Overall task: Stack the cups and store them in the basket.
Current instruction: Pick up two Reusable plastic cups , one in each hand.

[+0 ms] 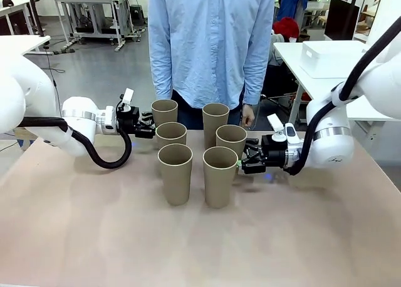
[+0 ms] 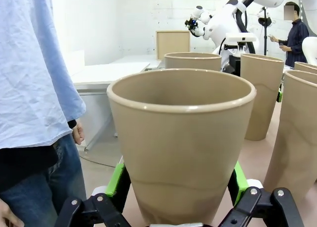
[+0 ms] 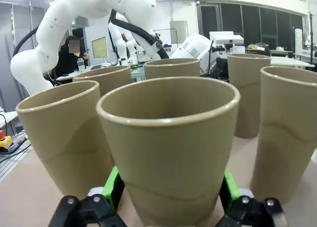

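Observation:
Six tan cups stand upright on the table in two columns of three. My left gripper (image 1: 152,125) comes in from the left, open, its jaws either side of the base of the back-left cup (image 1: 164,111). In the left wrist view this cup (image 2: 181,138) stands between the green pads (image 2: 118,180). My right gripper (image 1: 241,160) comes in from the right, open, its jaws straddling the lower part of the middle-right cup (image 1: 231,141). That cup (image 3: 168,133) sits between the pads (image 3: 113,185) in the right wrist view. The basket is out of view.
A person in a light blue shirt (image 1: 210,42) stands at the far edge, one hand (image 1: 248,116) hanging by the back-right cup (image 1: 215,116). The front cups (image 1: 175,173) (image 1: 220,176) stand close to the gripped ones. The near table (image 1: 94,237) is bare. A white bin (image 1: 326,56) rests on a side table.

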Controlling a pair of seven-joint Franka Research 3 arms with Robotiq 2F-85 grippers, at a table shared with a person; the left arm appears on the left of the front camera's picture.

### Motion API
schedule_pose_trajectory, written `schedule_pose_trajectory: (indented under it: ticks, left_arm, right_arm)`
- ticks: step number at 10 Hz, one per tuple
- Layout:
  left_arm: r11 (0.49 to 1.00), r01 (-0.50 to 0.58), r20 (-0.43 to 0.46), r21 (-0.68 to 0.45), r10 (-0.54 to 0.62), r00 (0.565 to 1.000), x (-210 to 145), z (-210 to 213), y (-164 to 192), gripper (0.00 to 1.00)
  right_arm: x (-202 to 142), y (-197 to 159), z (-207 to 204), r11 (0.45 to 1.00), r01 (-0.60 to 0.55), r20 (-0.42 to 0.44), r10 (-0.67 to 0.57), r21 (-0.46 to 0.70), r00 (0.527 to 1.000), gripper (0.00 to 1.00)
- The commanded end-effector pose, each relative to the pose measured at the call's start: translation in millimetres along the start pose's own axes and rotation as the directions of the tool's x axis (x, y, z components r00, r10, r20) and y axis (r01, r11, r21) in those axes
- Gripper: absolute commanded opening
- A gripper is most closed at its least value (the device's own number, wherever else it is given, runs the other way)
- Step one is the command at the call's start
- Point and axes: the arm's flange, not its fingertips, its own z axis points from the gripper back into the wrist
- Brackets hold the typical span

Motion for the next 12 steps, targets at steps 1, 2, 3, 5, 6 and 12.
schedule_pose_trajectory:
  ticks: [1, 2, 3, 5, 6, 12]
  left_arm:
    - [1.000, 0.011, 0.026, 0.021, -0.012, 1.000, 6, -5, 4, 1.00]
    - [1.000, 0.008, 0.016, 0.018, -0.008, 1.000, 6, -8, 5, 1.00]
    - [1.000, 0.002, 0.013, 0.016, -0.002, 1.000, 4, -12, 5, 1.00]
    - [1.000, -0.004, 0.018, 0.020, 0.004, 1.000, 5, -15, 5, 1.00]
    - [1.000, -0.006, 0.020, 0.012, 0.006, 1.000, 6, -16, 6, 1.00]
    - [1.000, 0.015, 0.023, -0.015, -0.015, 1.000, 5, -15, 5, 0.81]
  right_arm:
    - [-1, -12, -13, 0.999, 0.041, -0.002, -0.041, -0.002, 0.999, 1.00]
    - [-3, -14, -14, 0.999, 0.051, 0.000, -0.051, 0.000, 0.999, 1.00]
    - [-4, -14, -14, 0.998, 0.060, 0.006, -0.060, 0.006, 0.998, 1.00]
    - [-4, -14, -12, 0.998, 0.068, 0.020, -0.069, 0.014, 0.997, 1.00]
    - [-3, -14, -10, 0.998, 0.067, 0.027, -0.067, 0.017, 0.997, 1.00]
    - [-6, -16, -8, 0.997, 0.071, 0.034, -0.072, 0.030, 0.997, 0.80]
